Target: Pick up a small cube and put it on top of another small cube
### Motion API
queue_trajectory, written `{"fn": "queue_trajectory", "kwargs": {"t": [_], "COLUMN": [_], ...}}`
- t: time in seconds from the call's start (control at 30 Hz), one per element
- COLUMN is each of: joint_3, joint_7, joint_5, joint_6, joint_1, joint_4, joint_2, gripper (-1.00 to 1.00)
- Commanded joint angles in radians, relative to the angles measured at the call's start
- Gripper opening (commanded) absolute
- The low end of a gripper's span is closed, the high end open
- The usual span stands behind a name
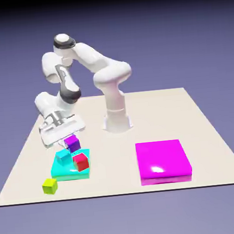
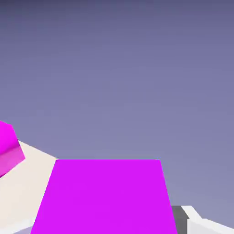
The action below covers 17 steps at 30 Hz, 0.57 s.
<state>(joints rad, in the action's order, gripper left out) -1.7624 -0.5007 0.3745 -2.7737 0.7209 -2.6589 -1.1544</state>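
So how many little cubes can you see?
4: purple cube under the gripper, small cyan cube and red cube on the cyan slab, yellow-green cube on the table.

Four small cubes: one purple cube (image 1: 72,143), one red (image 1: 80,162), one yellow-green (image 1: 50,186), one teal (image 1: 63,156); two flat slabs, cyan (image 1: 69,170) and magenta (image 1: 162,161)

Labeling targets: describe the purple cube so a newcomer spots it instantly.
Find the flat cyan slab toward the exterior view's left. Just above its far edge hangs the small purple cube, pinched in the white gripper. The neighbouring small cubes are red, teal and yellow-green.
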Motion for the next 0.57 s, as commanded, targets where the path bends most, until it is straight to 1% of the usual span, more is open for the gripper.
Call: {"fn": "queue_trajectory", "kwargs": {"t": [0.0,0.13,0.23,0.43,0.47,0.53], "joint_3": [0.006,0.031,-0.002,-0.148,-0.148,-0.123], "joint_7": [-0.019,-0.094,-0.11,-0.121,-0.121,-0.119], "joint_5": [0.0,-0.001,0.023,0.058,0.058,0.052], "joint_6": [0.016,0.082,0.08,-0.096,-0.096,-0.065], "joint_1": [-0.036,-0.181,-0.198,0.009,0.009,-0.027], "joint_4": [0.0,0.002,-0.009,0.022,0.022,0.016], "joint_2": [-0.008,-0.041,-0.067,-0.074,-0.074,-0.073], "gripper": [-1.0,-1.0,-1.0,-1.0,1.0,1.0]}}
